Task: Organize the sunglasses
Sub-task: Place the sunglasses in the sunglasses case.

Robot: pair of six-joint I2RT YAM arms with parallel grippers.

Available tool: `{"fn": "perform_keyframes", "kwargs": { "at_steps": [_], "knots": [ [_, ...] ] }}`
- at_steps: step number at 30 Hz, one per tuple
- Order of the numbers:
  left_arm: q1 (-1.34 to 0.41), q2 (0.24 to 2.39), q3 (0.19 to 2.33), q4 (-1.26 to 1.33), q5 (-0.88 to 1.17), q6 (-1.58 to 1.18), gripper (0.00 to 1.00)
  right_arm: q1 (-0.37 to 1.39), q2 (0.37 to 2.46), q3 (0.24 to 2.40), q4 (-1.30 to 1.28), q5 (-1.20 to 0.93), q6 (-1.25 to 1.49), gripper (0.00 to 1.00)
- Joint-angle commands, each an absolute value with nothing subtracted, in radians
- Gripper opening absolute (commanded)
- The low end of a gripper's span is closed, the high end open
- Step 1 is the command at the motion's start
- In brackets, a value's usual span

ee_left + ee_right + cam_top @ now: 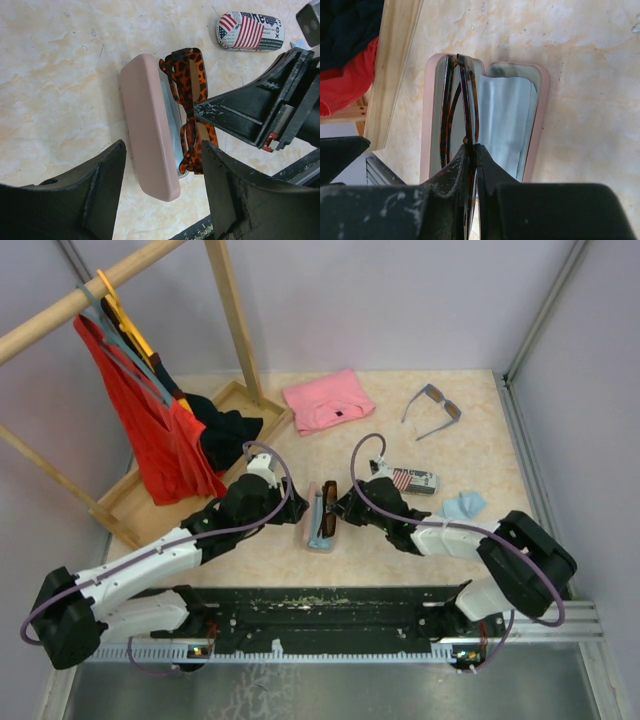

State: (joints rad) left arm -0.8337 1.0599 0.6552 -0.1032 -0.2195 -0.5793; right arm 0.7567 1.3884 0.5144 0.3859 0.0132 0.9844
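With right hand (472, 148) clamped on brown sunglasses (189, 97) and left hand (163, 156) apart by pink case (147, 130): lower level, seat fully, then release.

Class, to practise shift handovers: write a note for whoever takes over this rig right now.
Left gripper: open, over the open pink case.
Right gripper: shut on the folded tortoiseshell sunglasses, on edge above that case.
Done: that pair is over its case, not released.
To do: lower them in, release them, close the lid; grey-blue sunglasses lie unfolded, far right; flag-patterned case is shut.
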Motion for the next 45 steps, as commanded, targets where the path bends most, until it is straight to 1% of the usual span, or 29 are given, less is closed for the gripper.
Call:
{"fn": "perform_keyframes", "kwargs": {
  "at_steps": [1,14,45],
  "knots": [
    [-0.828,1.071,0.657,-0.069,-0.21,-0.56,0.68,0.78,1.441,0.573,0.533,0.046,1.021,0.0],
    [-0.827,1.117,0.673,-0.075,-0.192,-0.555,0.68,0.804,1.545,0.572,0.6,0.057,1.042,0.0],
    [-0.826,1.132,0.68,-0.093,-0.193,-0.56,0.67,0.837,1.644,0.551,0.667,0.048,1.069,0.0]
  ]
}}
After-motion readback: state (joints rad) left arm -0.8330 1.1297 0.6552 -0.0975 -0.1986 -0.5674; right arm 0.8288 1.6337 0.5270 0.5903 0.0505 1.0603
